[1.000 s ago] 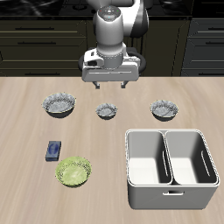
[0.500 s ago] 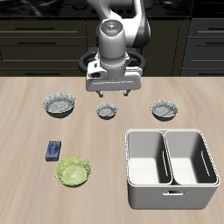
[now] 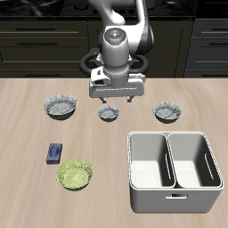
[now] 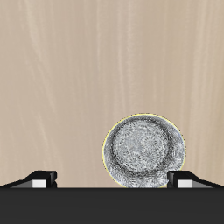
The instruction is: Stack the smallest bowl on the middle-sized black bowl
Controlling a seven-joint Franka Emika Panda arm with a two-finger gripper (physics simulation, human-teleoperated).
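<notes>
The smallest bowl [image 3: 108, 112], tiny and dark with a pale ruffled rim, sits on the wooden table [image 3: 27, 178] near its middle. It also shows in the wrist view [image 4: 144, 150], close under the fingers. The middle-sized black bowl [image 3: 166, 110], wider and greyish inside, stands apart from it at the same depth. My gripper [image 3: 114, 98] hangs just above and slightly behind the smallest bowl, open and empty. In the wrist view the gripper [image 4: 112, 179] shows both fingertips [image 4: 39, 178] spread wide. The bowl lies between them, nearer one finger.
The largest, greyer ruffled bowl [image 3: 59, 108] stands on the other side of the smallest one. A green bowl [image 3: 76, 174] and a small blue box [image 3: 55, 153] lie nearer the front edge. A white two-compartment bin [image 3: 174, 169] stands at the front.
My gripper has come down and forward toward the smallest bowl, staying open. The bowls have not moved.
</notes>
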